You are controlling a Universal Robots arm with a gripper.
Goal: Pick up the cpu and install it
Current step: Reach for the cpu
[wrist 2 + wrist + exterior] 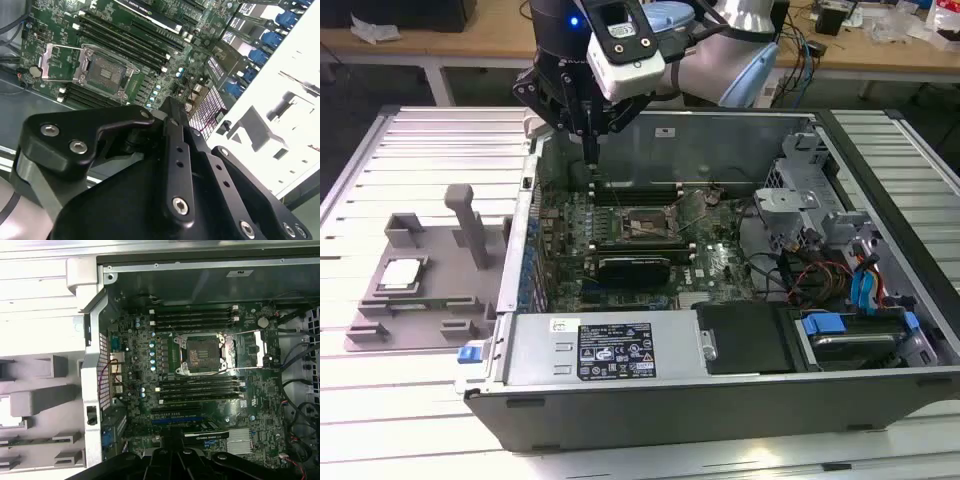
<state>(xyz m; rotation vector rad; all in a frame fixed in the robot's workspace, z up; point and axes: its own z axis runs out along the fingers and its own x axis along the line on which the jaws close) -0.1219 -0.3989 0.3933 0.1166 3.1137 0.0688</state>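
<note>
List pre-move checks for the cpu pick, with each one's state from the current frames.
1. cpu seated in the grey fixture, at the exterior view's left: ok.
2. cpu socket empty: ok.
3. load plate flipped open: ok.
4. gripper above the cpu: not ok. It hangs over the motherboard inside the computer case, apart from the fixture.
5. Socket pins undamaged: cannot tell.

Looks past the black gripper (pixel 172 107) onto a green board (pixel 55 25). Shows an open socket (pixel 106 72) (lid (pixel 52 62) swung aside) between dark memory slots (pixel 125 42), with blue clips (pixel 260 54) farther off by the case edge.
</note>
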